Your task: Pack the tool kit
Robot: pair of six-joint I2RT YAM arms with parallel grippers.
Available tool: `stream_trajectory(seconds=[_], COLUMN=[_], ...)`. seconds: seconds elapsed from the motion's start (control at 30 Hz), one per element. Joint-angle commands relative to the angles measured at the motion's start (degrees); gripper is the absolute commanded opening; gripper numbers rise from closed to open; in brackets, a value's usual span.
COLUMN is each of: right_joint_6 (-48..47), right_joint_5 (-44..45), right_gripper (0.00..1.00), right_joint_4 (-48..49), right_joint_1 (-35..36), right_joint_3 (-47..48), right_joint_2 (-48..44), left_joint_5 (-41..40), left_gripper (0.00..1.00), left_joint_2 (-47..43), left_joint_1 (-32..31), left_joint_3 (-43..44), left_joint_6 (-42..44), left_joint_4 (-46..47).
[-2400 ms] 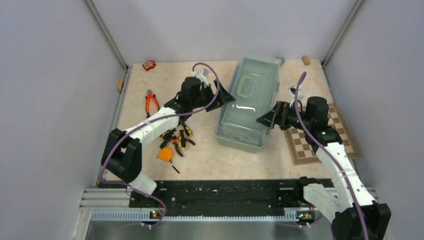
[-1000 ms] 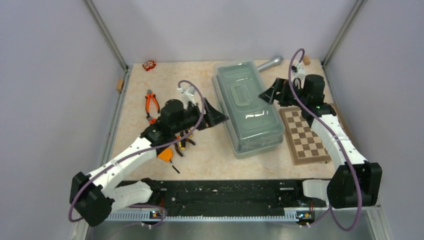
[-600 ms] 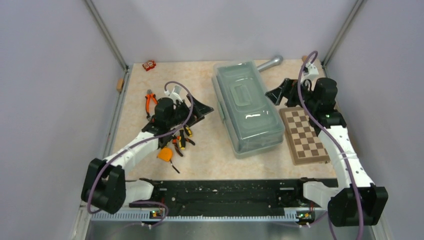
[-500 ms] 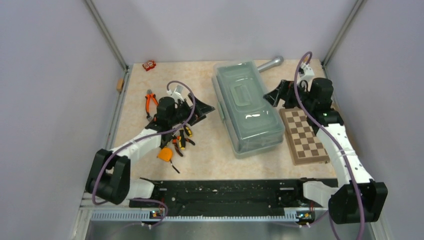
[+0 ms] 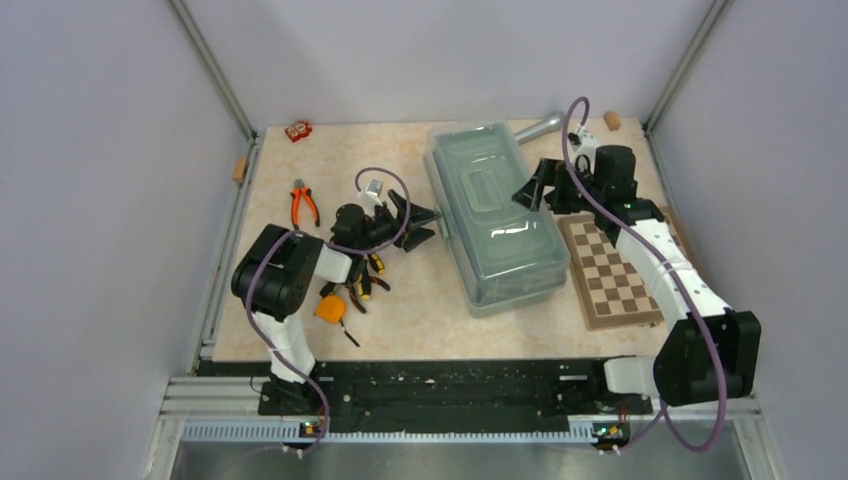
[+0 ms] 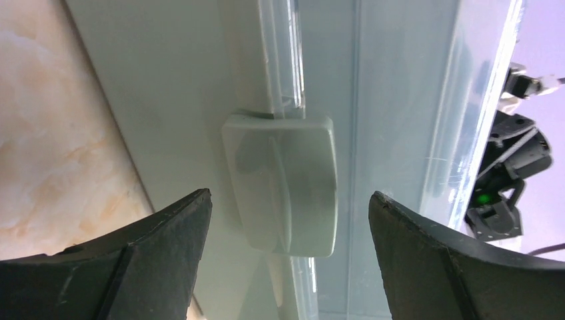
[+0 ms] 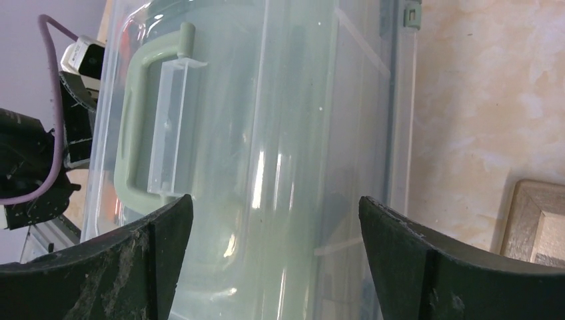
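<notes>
No writing, label, brand, number or sign can be read; the sage-green toolbox [image 5: 495, 215] and its latch [image 6: 280, 183] show plain plastic; the small red item [image 5: 298, 131] at the table's [image 5: 400, 320] far left corner is too small to tell.

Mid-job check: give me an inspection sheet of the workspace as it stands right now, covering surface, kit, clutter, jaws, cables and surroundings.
Surface: beige table; no spills seen.
Job's things: toolbox with lid shut, side latch looks closed; pliers, screwdrivers and tape measure lie loose left of it.
Clutter: chessboard right of the toolbox; metal cylinder behind it; small red item at the far edge; wooden block in the far right corner.
Jaws: left jaws open, framing the latch; right jaws open at the toolbox's right side; neither holds anything.
Cables: purple cable loops above each arm; no snag seen.
Surroundings: grey walls, metal posts; nothing else seen.
</notes>
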Motion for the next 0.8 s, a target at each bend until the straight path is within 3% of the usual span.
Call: stream_trajectory(seconds=[0.0,0.3,0.77], right_joint_6=[-1.08,-1.37,-2.29], right_joint_5=[0.21,-1.39,-2.46], right_gripper=[0.92,0.79,0.63], right_joint_4=[0.0,-0.27,-1.43], right_joint_1=[1.13,1.27,2.63], right_joint_3=[3.41,1.7,1.83], right_joint_2=[1.92,4.6,7.23], left_joint_5=[2.27,2.99,4.96], left_gripper=[0.91,0.91,0.91], left_joint_2=[2.85,5.39,11.49], left_joint_1=[0.2,-0.54,-2.82], left_joint_3=[-0.19,1.01,4.2], left_joint_6=[-7.01,-2.56,-5.13], left_joint_4=[19.54,16.11,21.75])
